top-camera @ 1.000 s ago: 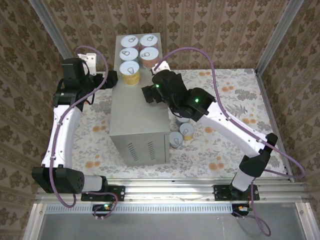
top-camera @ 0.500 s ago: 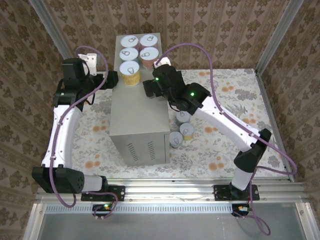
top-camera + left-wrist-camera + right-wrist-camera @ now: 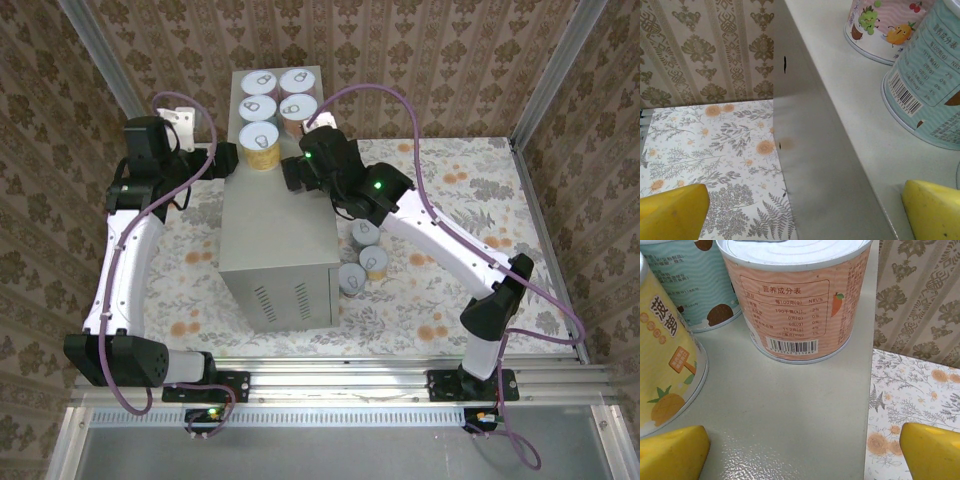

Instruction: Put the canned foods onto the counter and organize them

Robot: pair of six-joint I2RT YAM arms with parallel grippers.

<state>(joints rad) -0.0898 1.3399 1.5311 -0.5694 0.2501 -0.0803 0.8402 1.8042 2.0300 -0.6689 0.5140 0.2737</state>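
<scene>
Cans crowd the far end of the grey table: five stand upright there, a pink one nearest my right claw, with a yellow one and a teal one to its left. Three more cans sit on the floral floor just right of the table. My right claw is spread wide and empty, straddling the table's right edge just short of the pink one. My left claw is likewise wide apart, holding nothing, straddling the left edge near a teal can.
</scene>
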